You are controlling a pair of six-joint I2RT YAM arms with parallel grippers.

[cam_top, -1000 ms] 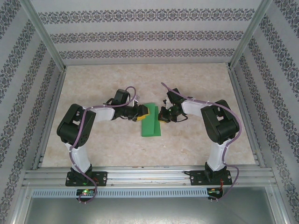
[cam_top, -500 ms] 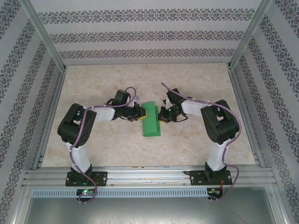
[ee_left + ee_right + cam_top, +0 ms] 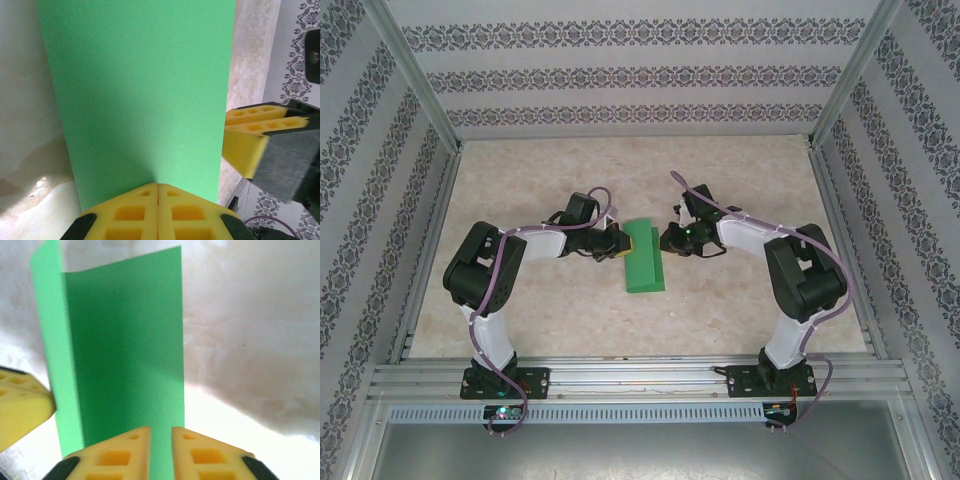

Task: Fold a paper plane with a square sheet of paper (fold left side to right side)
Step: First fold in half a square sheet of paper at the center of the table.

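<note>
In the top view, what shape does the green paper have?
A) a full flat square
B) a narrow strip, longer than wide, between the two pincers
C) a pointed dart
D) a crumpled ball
B: the paper shows as a slim rectangle, with the left pincer by its left edge and the right pincer by its right edge.

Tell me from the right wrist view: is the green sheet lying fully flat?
No: the square sheet of paper bends up along a crease, its left strip raised.
</note>
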